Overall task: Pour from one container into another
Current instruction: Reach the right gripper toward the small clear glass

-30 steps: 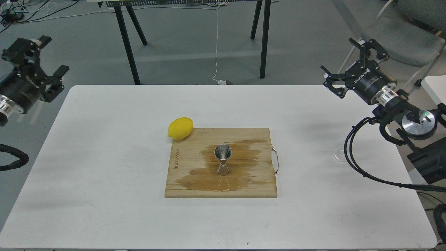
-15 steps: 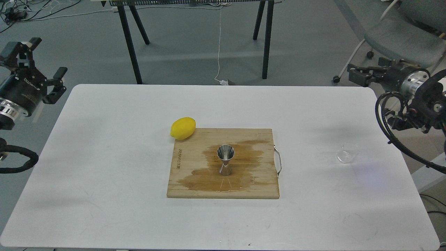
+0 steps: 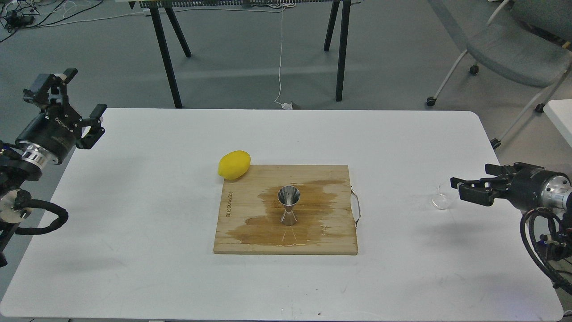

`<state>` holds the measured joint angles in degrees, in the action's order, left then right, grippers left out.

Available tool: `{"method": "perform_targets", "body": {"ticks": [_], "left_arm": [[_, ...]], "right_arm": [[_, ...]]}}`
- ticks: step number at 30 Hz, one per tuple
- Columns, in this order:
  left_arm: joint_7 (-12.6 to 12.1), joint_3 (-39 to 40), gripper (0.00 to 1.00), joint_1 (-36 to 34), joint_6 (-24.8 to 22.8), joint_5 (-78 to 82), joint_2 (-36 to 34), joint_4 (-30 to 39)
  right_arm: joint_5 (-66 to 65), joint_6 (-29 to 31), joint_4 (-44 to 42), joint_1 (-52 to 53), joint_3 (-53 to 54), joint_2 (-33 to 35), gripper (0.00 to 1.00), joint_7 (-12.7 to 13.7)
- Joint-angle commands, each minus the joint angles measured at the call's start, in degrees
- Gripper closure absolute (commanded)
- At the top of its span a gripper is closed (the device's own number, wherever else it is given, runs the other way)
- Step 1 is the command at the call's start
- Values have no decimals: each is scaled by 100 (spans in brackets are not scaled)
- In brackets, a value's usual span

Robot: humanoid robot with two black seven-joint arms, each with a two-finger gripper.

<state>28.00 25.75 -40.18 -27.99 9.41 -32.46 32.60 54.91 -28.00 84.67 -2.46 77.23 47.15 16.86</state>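
Your right tool, fingers parted and empty, is still moving in toward the glass cup, well above the table; the jigger stands well beyond.

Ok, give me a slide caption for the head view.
Right tool nears the glass cup; the jigger stands on the wet wooden board.

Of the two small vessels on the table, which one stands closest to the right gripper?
The clear glass cup, standing on the bare white table just before the right gripper. The steel jigger stands far off, mid-way on the wet wooden board.
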Motion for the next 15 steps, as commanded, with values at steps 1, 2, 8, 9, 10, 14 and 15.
{"method": "perform_targets", "body": {"ticks": [1,2,8,9,10,14,15], "left_arm": [[0,1,1,72,-1,0,-6,1],[0,1,1,72,-1,0,-15,1],[0,9,1,133,-1,0,-15,-8],[0,1,1,133,-1,0,-6,1],[0,1,1,133,-1,0,3,1],[0,1,1,142,-1,0,12,1],[0,1,1,142,-1,0,12,1]], "right_arm": [[-41,0,-459,-44,-6,-320,2,-7],[-50,0,-547,-44,-6,-382,2,-16],[-331,0,-970,-53,-6,-795,2,-25],[-384,0,-1022,-27,-6,-848,2,-16],[-445,0,-1084,-9,-6,-900,2,-16],[-647,0,-1233,79,-111,-954,2,-33],[-700,0,-1260,105,-120,-962,2,-34]]}}
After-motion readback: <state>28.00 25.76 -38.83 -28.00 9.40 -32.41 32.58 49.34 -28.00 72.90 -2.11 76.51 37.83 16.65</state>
